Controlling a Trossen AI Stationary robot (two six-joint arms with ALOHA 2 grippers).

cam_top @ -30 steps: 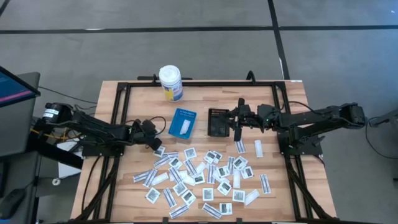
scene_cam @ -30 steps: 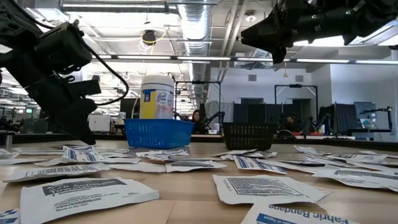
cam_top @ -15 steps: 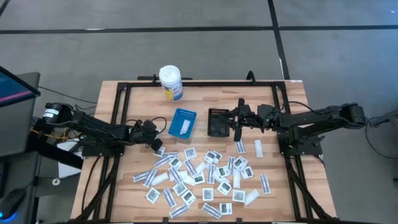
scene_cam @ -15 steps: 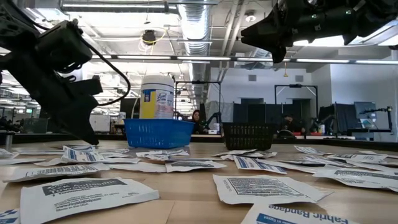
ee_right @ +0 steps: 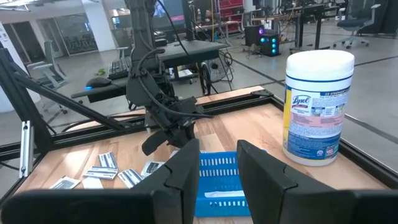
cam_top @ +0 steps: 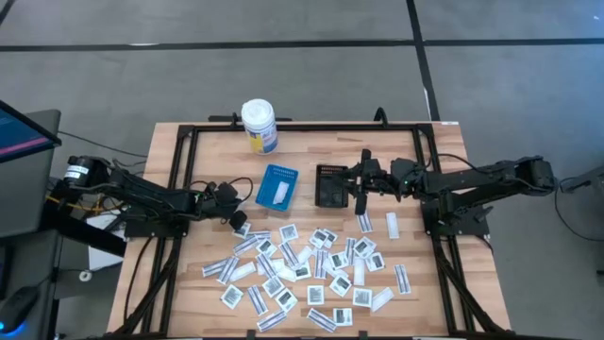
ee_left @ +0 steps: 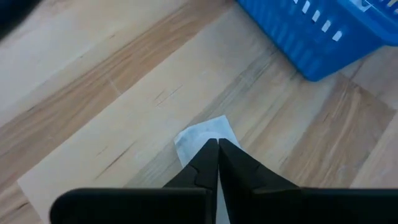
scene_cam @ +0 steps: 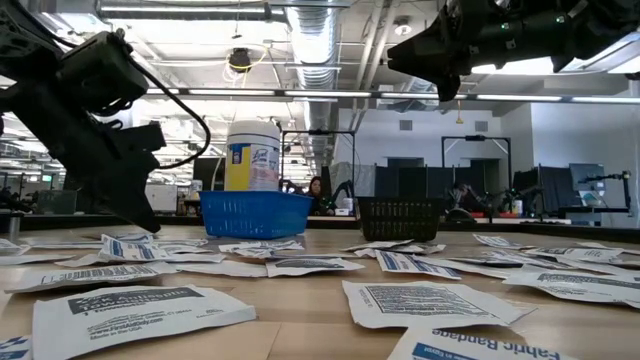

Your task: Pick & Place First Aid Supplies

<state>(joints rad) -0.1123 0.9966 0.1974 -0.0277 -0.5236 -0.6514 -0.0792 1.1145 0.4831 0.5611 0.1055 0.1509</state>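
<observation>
Several small white first aid packets (cam_top: pixel 302 269) lie scattered on the wooden table's near half. One more lies in the blue tray (cam_top: pixel 276 186). My left gripper (ee_left: pixel 218 144) slants down just left of the pile's far left corner, shut on nothing, above one packet (ee_left: pixel 202 137). In the low view its tip (scene_cam: pixel 143 222) is close over the table. My right gripper (ee_right: pixel 217 163) hangs level, high over the black tray (cam_top: pixel 329 187). It is open with nothing between its fingers. My left gripper's two shut fingers are empty, over the white packet lying on the table. The packet's corner (ee_left: pixel 186 135) shows past the fingertips. The fingers slant down from the table's left side.
A white bottle with a yellow label (cam_top: pixel 259 126) stands at the far edge behind the blue tray. Two packets (cam_top: pixel 393 225) lie apart to the right of the pile. A black frame (cam_top: pixel 302 125) borders the table. Bare wood lies left of the pile.
My left gripper has tipped a little at the wrist and stayed where it was, at the pile's far left corner. My right gripper has kept still.
</observation>
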